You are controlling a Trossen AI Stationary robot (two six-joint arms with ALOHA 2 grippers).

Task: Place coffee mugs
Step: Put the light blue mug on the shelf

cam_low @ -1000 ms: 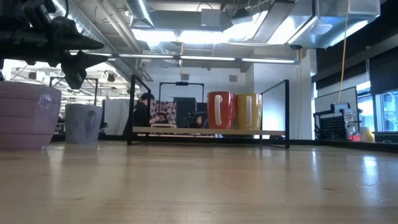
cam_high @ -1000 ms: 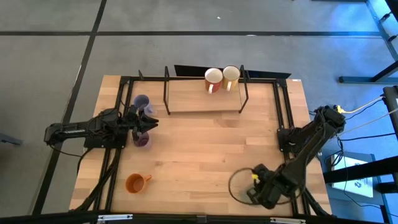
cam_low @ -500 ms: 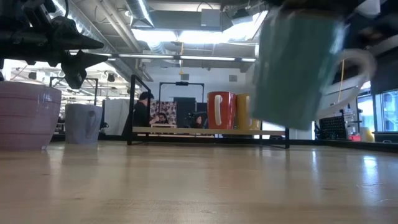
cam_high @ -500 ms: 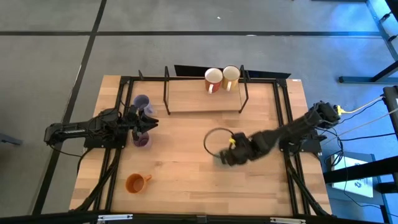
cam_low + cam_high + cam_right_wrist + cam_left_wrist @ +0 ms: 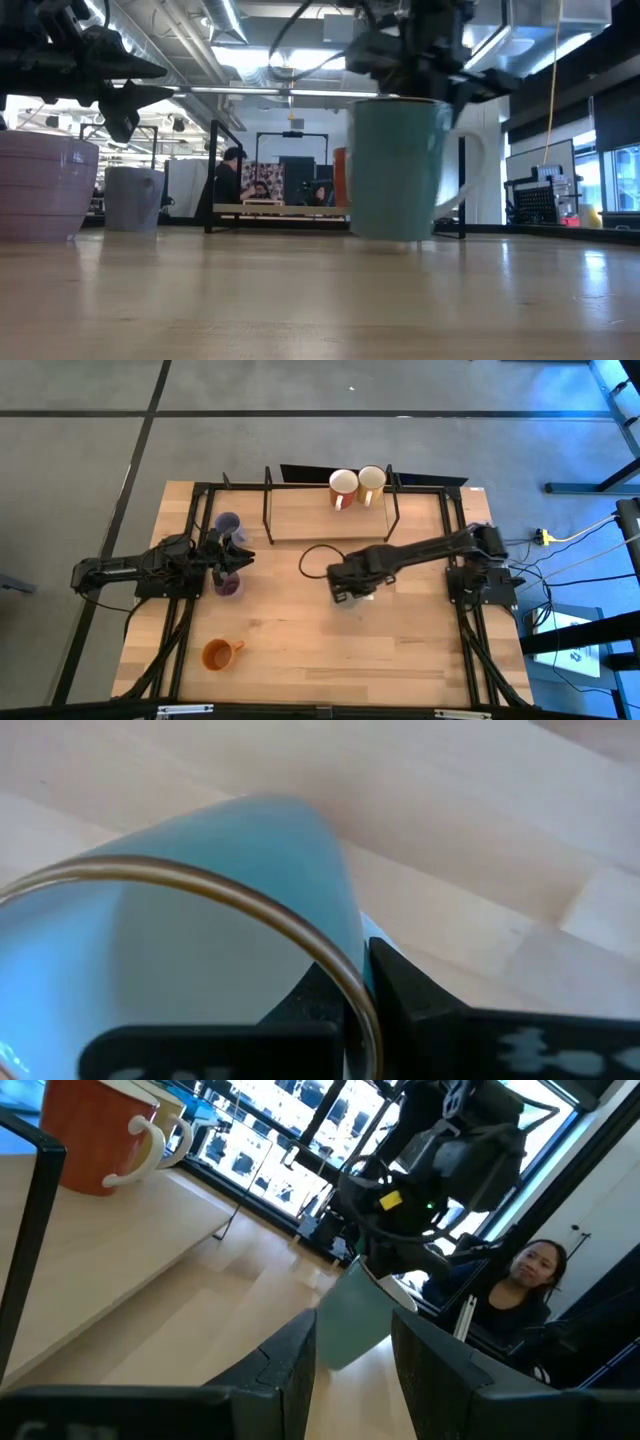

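Note:
A pale blue-green mug (image 5: 352, 596) stands upright near the table's middle, large in the low view (image 5: 400, 168), with its handle (image 5: 470, 170) to the picture's right. My right gripper (image 5: 348, 582) is shut on it from above. My left gripper (image 5: 247, 556) hovers open between two lavender mugs (image 5: 228, 523) (image 5: 229, 586) at the table's left. An orange mug (image 5: 220, 654) sits on its base near the front left. A red-orange mug (image 5: 343, 485) and a cream one (image 5: 371, 480) stand on the rack's shelf. My right gripper pinches the mug's wall at the rim (image 5: 338, 965), one finger (image 5: 300, 1005) inside the cup and one (image 5: 415, 995) outside. The fingers come from above, pointing down. The mug is upright with its base at table level (image 5: 392, 236); whether it rests there or hangs just clear, I cannot tell.
A black wire rack with a wooden shelf (image 5: 320, 525) stands at the far middle. Black frame rails (image 5: 452, 530) run along both table sides. Bare wood lies across the near middle and right. A person (image 5: 530, 1280) sits in the room beyond the table.
My right arm has swung from the table's near right corner toward the far left, to the middle, carrying the blue-green mug. Half a second ago the mug was tilted and higher; now it is upright and down at table level. My left arm has kept still.

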